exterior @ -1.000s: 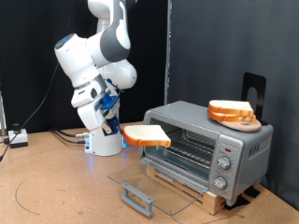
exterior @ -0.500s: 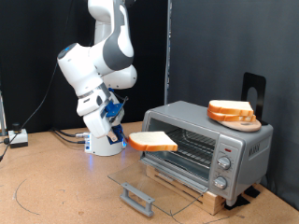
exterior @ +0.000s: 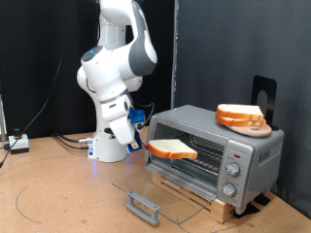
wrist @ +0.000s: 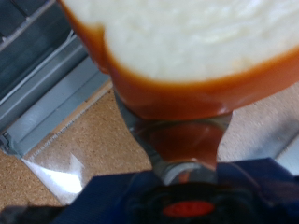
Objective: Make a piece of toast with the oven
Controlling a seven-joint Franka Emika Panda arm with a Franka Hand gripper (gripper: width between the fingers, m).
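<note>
Golden-crusted piece of toast [exterior: 172, 149] resting on spatula in gripper [exterior: 146, 145], fingers closed on handle, at mouth of oven [exterior: 216, 151]. Glass door [exterior: 155, 189] lies open (flat). Keep slice level; clear wire rack [exterior: 194, 149] on entry.

White arm upright on base, elbow high, forearm angled down toward exterior view's right. Hand [exterior: 146, 143] low, fingers [wrist: 177, 140] clamped on spatula handle.
</note>
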